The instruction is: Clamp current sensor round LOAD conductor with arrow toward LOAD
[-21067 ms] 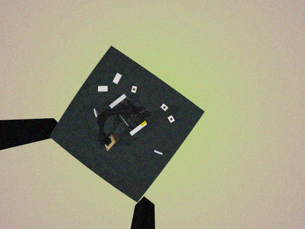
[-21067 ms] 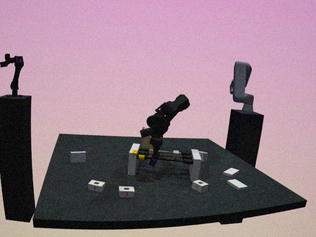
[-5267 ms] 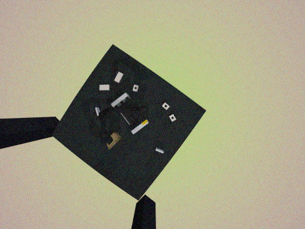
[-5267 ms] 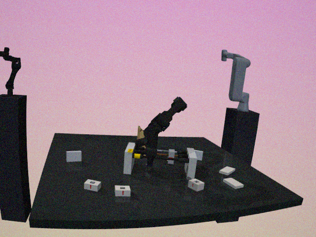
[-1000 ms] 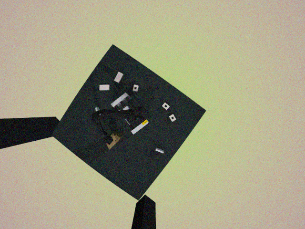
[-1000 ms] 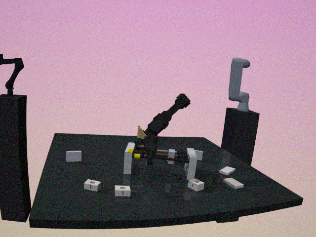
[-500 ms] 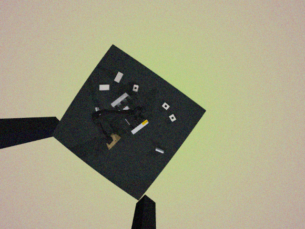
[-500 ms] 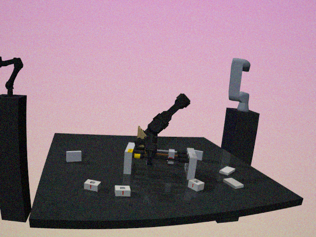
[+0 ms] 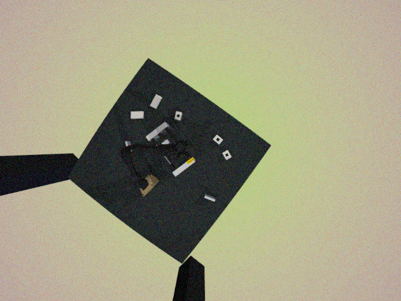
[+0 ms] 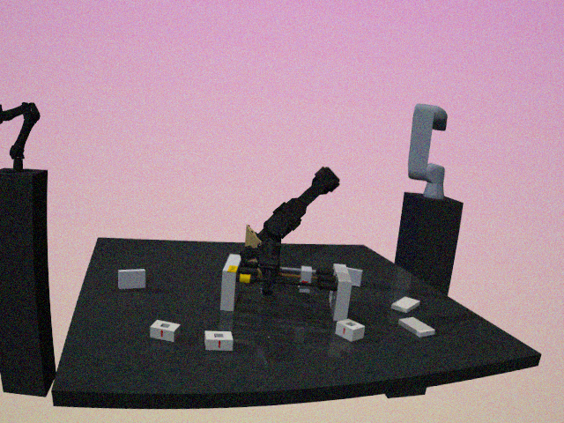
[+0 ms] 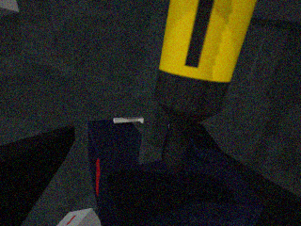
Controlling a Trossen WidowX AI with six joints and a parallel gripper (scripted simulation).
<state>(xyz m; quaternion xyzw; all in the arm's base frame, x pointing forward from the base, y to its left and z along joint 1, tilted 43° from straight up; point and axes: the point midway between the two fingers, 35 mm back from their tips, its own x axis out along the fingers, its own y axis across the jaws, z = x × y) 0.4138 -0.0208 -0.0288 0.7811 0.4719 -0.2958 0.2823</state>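
The black parallel-jaw gripper (image 9: pixel 184 147) (image 10: pixel 267 286) (image 11: pixel 141 141) is spread almost to its limit, nothing clamped. The dark navy split-core sensor with a red arrow mark (image 11: pixel 115 146) sits between our fingers, beside the black conductor (image 11: pixel 176 146) carrying a yellow sleeve with a dark stripe (image 10: pixel 245 278) (image 11: pixel 202 42).

Progress: we judge the sensor is at or near the conductor, but can't tell if it encircles it or is latched. Wide fingers fit either before the squeeze or after release. No LOAD lettering readable, arrowhead direction unclear; so placement, arrow and latch all need checking. If unlatched, squeeze and let go remain.

Room: tight sideways. The white upright end block with a yellow label (image 9: pixel 181 168) (image 10: pixel 228 286) is near the gripper on one side; the plain white upright end block (image 9: pixel 156 131) (image 10: pixel 342 295) is farther off on the other. Neighbouring rods run close by, so fingers could snag. Upward looks like the easiest way out. The black table's edge (image 10: pixel 273 399) is well apart from us.
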